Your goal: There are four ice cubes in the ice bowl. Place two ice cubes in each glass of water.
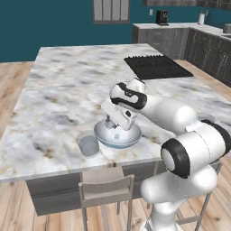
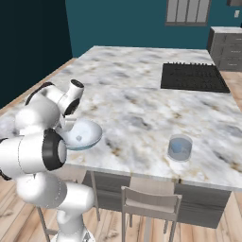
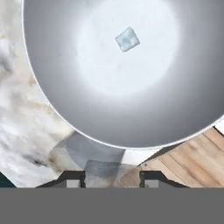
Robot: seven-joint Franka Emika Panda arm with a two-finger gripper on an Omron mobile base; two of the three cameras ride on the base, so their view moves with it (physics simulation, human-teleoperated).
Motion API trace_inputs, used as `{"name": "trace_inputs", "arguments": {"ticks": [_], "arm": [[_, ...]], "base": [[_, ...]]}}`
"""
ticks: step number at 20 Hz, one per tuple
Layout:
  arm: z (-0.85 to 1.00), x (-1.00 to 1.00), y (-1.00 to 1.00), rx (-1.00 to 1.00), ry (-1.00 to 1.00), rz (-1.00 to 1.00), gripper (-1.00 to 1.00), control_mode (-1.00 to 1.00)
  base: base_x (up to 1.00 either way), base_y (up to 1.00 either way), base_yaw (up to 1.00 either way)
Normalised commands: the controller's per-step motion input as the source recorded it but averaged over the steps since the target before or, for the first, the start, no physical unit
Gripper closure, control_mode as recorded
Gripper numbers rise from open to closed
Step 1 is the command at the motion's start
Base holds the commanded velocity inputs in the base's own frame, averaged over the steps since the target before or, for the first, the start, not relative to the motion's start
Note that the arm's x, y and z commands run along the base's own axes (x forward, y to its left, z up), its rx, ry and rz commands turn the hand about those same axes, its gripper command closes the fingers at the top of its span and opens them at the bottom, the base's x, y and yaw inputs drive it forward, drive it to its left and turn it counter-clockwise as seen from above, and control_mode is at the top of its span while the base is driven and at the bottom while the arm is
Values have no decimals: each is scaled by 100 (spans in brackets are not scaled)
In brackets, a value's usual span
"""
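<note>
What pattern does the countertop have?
The countertop is white marble with grey and tan veining, clearest in the right base view.

On the marble island counter (image 1: 67, 90), the ice bowl (image 1: 118, 136) sits near the front edge, and a glass of water (image 1: 88, 144) stands just beside it on its left. The white arm reaches in from the lower right, and its gripper (image 1: 109, 123) hangs low over the bowl's left part, its fingertips too small to tell how the jaws stand. A black cooktop (image 1: 156, 66) lies well apart at the far right of the counter, and a grey stool (image 1: 106, 189) stands below the front edge.
</note>
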Motion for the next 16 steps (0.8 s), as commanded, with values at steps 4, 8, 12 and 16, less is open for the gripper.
{"name": "trace_inputs", "arguments": {"ticks": [4, 8, 12, 16], "arm": [[1, -16, 39, -5, -31, 7, 100, -100], [18, 0, 0, -6, -3, 13, 100, -100], [13, 11, 5, -16, 7, 15, 100, -100], [22, 18, 34, -30, 21, 10, 100, -100]], "base": [[0, 0, 0], [0, 0, 0], [0, 0, 0], [0, 0, 0]]}}
